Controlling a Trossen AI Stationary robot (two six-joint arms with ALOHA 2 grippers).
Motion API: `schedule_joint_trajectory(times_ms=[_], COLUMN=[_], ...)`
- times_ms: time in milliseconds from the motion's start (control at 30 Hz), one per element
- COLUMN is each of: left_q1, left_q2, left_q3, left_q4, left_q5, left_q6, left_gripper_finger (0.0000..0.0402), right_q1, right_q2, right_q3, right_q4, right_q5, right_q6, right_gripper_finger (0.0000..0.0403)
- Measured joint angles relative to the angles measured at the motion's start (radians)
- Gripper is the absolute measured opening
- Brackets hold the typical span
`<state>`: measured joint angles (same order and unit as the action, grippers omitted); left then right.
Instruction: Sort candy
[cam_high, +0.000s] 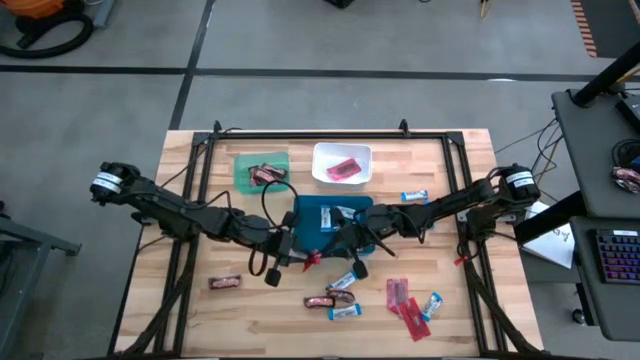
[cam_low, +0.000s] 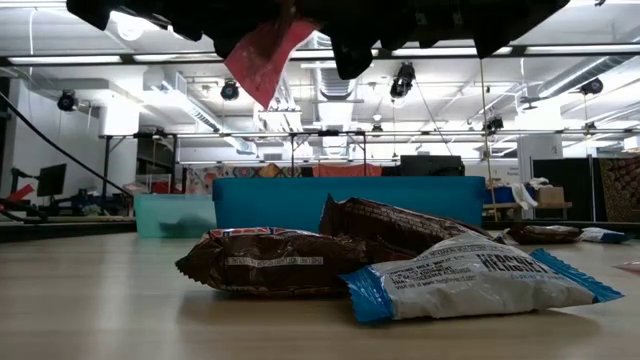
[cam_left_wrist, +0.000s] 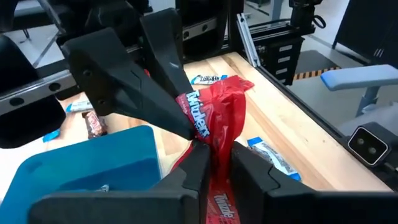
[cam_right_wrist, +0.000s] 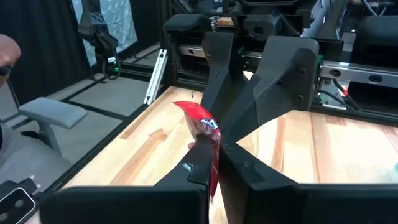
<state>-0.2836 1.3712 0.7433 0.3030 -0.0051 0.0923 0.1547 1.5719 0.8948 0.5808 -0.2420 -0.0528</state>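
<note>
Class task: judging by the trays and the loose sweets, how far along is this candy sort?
Done: candy lies in the green tray, white tray and blue tray. In hand: both grippers, left and right, pinch one flat red packet. Left: about ten loose candies on the wooden table.

Three trays on the desk (cam_high: 200, 320): a green tray (cam_high: 243, 165), a white tray (cam_high: 320, 152), a blue tray (cam_high: 312, 212). Two tools, left tool (cam_high: 300, 260) and right tool (cam_high: 322, 255), pinching one held red packet (cam_left_wrist: 217, 118) between them. At least one more red packet (cam_high: 345, 170) in the white tray, and two, maybe three, loose red packets (cam_high: 398, 292) on the desk. Five loose blue-and-white bars (cam_high: 414, 196), plus at least one in the blue tray. Four loose brown bars (cam_high: 225, 283), plus some in the green tray, number unclear.
</note>
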Motion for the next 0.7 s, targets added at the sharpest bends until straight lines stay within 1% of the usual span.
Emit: schedule_joint_trajectory(times_ms=[133, 267, 367, 467, 533, 600, 700], left_q1=[0.001, 0.002, 0.003, 0.002, 0.002, 0.002, 0.002], left_q2=[-0.002, -0.02, -0.045, -0.084, -0.111, -0.138, -0.176], left_q3=[0.0, 0.0, 0.001, 0.011, 0.02, 0.032, 0.058], left_q4=[-0.012, -0.059, -0.132, -0.243, -0.315, -0.409, -0.566], left_q5=[-0.001, -0.018, -0.051, -0.093, -0.145, -0.204, -0.285], left_q6=[-0.02, -0.046, -0.051, -0.057, -0.073, -0.097, -0.153], left_gripper_finger=[0.0064, 0.0106, 0.0137, 0.0161, 0.0172, 0.0178, 0.018], right_q1=[0.0, -0.005, -0.015, -0.037, -0.058, -0.082, -0.129], right_q2=[0.0, 0.0, -0.002, -0.012, -0.028, -0.052, -0.092], right_q3=[0.0, 0.0, 0.0, 0.001, 0.002, 0.002, 0.004], right_q4=[0.0, 0.0, -0.002, -0.023, -0.062, -0.12, -0.228], right_q5=[0.0, 0.006, 0.007, 0.025, 0.074, 0.151, 0.319], right_q6=[0.006, 0.013, 0.017, 0.029, 0.031, 0.031, 0.038], right_gripper_finger=[0.0009, 0.0009, 0.0009, 0.0009, 0.0009, 0.0009, 0.0009])
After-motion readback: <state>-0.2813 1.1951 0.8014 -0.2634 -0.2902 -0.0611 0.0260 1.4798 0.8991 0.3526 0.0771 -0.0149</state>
